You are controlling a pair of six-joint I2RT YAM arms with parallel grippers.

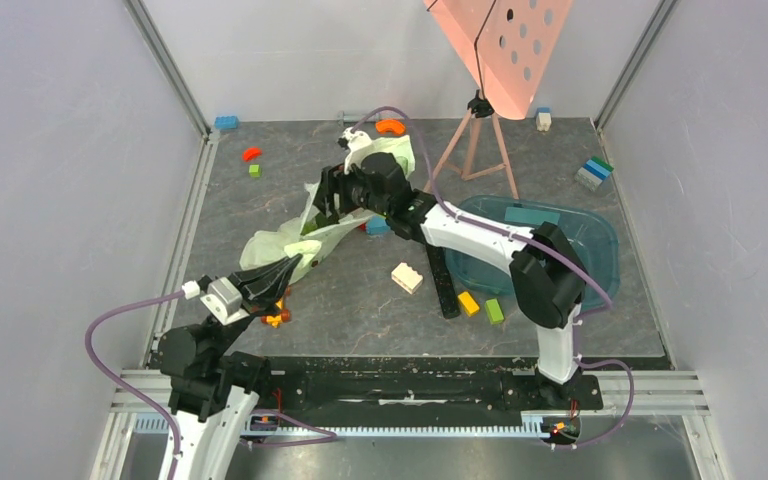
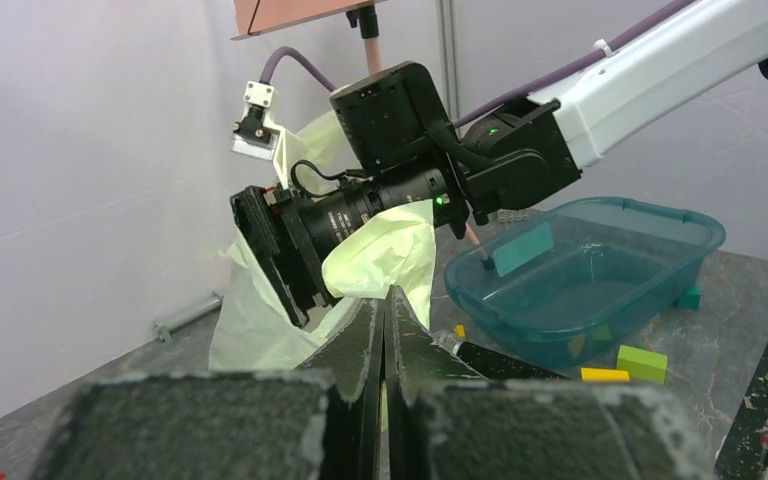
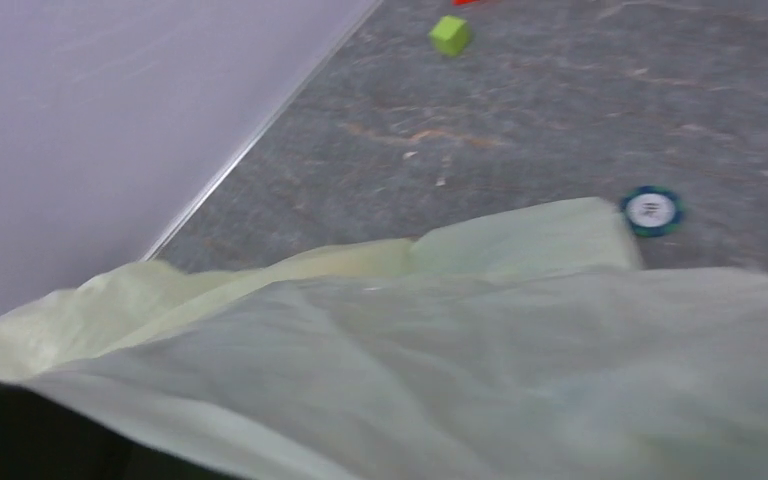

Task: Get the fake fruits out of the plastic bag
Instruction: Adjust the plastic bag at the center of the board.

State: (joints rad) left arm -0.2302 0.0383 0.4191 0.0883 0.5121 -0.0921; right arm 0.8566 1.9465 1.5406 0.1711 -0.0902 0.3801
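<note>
My left fingers [image 2: 355, 350] are pressed flat together, pinching the near end of the large, thin, crinkly pale-green plastic bag [image 1: 270, 245] left of the middle of the tabletop [image 1: 360, 315]. My right fingers [image 1: 328, 198] stand well apart, pushed in among the bag's upper folds. The film covers their tips, and I cannot tell whether anything sits between them.

The bag runs from my left fingers away toward the middle of the far edge, in the left half of the tabletop, with its far end bunched beside my right wrist. From my right wrist camera its film fills the lower part of the view. I cannot make out any small rounded plastic fake fruits through it. A small orange thing [image 1: 278, 319] lies on the tabletop just beside my left fingers, too small to tell what it is.

A rigid transparent teal-blue tray [image 1: 605, 240] sits toward the right edge. Between it and the bag lie a cream building brick [image 1: 407, 277], a yellow brick [image 1: 469, 303] and a green brick [image 1: 495, 311]. A small lime-green cube [image 3: 450, 35] rests near the left edge, and a round blue-rimmed chip [image 3: 651, 211] lies flat just beyond the bag.
</note>
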